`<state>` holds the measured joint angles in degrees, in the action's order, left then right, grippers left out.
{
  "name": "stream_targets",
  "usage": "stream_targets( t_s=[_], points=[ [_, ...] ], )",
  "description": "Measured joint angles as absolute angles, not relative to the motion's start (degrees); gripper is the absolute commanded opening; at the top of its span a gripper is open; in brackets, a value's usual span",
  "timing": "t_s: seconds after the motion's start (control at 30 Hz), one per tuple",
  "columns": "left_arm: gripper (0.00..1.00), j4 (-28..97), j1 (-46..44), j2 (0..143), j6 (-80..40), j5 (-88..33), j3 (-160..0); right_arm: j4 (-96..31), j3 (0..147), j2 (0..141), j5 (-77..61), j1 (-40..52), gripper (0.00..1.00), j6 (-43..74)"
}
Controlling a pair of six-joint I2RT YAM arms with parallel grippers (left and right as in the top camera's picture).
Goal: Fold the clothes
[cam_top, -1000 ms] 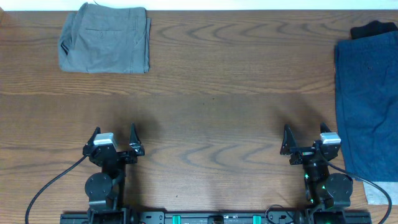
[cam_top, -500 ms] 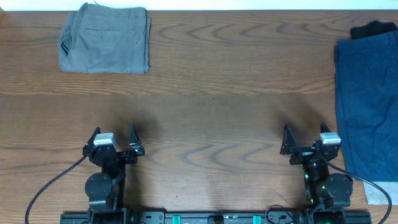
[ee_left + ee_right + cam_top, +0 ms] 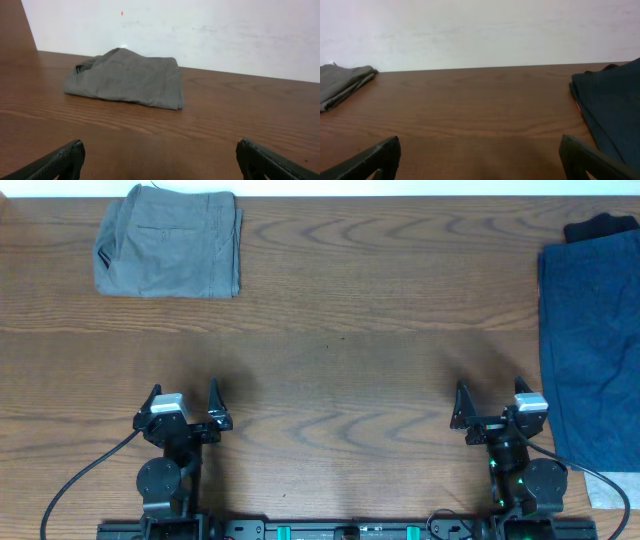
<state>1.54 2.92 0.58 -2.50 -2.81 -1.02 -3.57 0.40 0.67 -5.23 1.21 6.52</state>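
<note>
Gaping wide, L end effector [image 3: 183, 388], R end effector [image 3: 490, 386]; grey pair [image 3: 170, 242] folded far-left, navy pair [image 3: 592, 350] right.

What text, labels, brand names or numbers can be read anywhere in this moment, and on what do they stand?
No readable text in any view.
On the grey garment: no tag or print shows.
On the navy garment: none shows.
On the wall: only a red speck, not a letter.
On the left gripper and right gripper: no legible marking.
</note>
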Motion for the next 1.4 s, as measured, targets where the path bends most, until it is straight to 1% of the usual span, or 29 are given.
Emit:
stream_targets(
  t_s=[0.1, 0.37, 0.57, 0.67, 0.9, 1.03, 1.13, 1.27, 1.4],
  points=[
    [0.98, 1.5, 2.9, 0.6, -2.5, -2.8, -1.0, -3.3, 0.4, 0.7, -7.8, 1.2, 0.99, 9.6],
    [0.98, 1.5, 2.9, 0.6, -2.5, -2.8, -1.0, -2.3, 0.4, 0.7, -22.4, 1.2, 0.99, 31.2],
    [0.98, 1.5, 2.9, 0.6, -2.5, -2.8, -1.0, -0.4, 0.4, 0.7, -27.1, 1.2, 0.99, 38.5],
    [0.98, 1.5, 2.9, 0.6, -2.5, -2.8, -1.0, 1.9, 0.4, 0.7, -27.7, 1.2, 0.99, 40.3],
    [0.98, 1.6, 2.9, 0.6, -2.5, -2.8, -1.0, 14.2, 0.5, 0.6, -27.5, 1.2, 0.99, 41.7],
    [0.98, 1.6, 2.9, 0.6, -2.5, -2.8, -1.0, 14.3, 2.0, 1.3, -24.1, 1.2, 0.99, 40.2],
    [0.98, 1.6, 2.9, 0.6, -2.5, -2.8, -1.0, 14.1, 5.8, 4.3, -21.8, 1.2, 0.99, 37.3],
    [0.98, 1.6, 2.9, 0.6, -2.5, -2.8, -1.0, 14.0, 13.9, 13.3, -19.9, 1.2, 0.99, 31.9],
    [0.98, 1.7, 2.9, 0.6, -2.5, -2.8, -1.1, 13.5, 23.6, 27.7, -18.1, 1.2, 0.99, 26.2]
  ],
)
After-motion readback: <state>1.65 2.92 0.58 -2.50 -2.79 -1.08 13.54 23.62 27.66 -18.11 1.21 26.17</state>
